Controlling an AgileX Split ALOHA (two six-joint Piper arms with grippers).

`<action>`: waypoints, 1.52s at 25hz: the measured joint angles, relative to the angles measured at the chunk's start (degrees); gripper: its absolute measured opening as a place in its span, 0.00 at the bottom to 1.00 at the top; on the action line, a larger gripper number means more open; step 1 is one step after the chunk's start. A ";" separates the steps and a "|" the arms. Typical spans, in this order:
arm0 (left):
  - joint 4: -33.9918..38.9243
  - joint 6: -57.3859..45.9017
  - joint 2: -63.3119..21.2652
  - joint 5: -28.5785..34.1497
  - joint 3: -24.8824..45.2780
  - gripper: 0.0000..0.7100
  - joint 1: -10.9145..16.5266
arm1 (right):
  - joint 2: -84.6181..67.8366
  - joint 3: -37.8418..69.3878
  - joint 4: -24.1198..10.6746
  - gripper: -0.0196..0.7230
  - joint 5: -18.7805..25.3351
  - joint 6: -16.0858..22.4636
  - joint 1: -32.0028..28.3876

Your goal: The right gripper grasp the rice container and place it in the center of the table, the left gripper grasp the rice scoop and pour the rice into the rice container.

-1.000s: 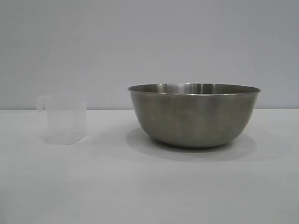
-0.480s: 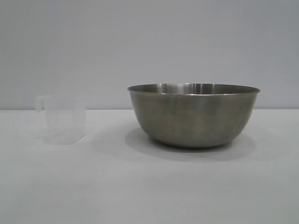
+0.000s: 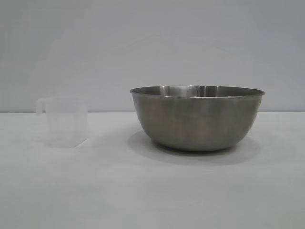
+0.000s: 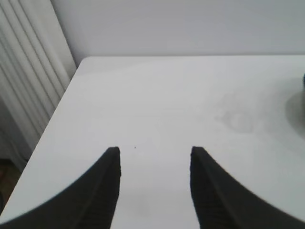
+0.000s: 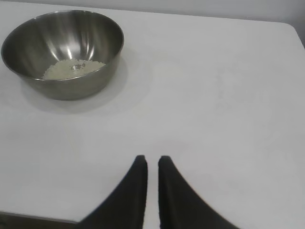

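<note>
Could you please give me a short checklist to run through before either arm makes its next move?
1. Rice lies inside the rice container: ok.
2. Rice container stands upright on the table: ok.
3. Rice scoop stands upright, apart from the container: ok.
4. Scoop fully emptied: cannot tell.
5. Left hand open and holding nothing: ok.
6. Right hand shut, empty, clear of the container: ok.

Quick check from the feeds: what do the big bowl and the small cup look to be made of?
The rice container looks like brushed stainless steel: grey metallic sheen, soft reflections on its inner wall. The rice scoop looks like translucent whitish plastic, probably thin-walled: the background shows faintly through it. Both stand on the matte white table.
</note>
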 joint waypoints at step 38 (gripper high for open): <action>-1.53 -0.07 0.00 -3.72 2.73 0.41 -6.38 | 0.00 0.00 0.00 0.10 0.00 0.00 0.00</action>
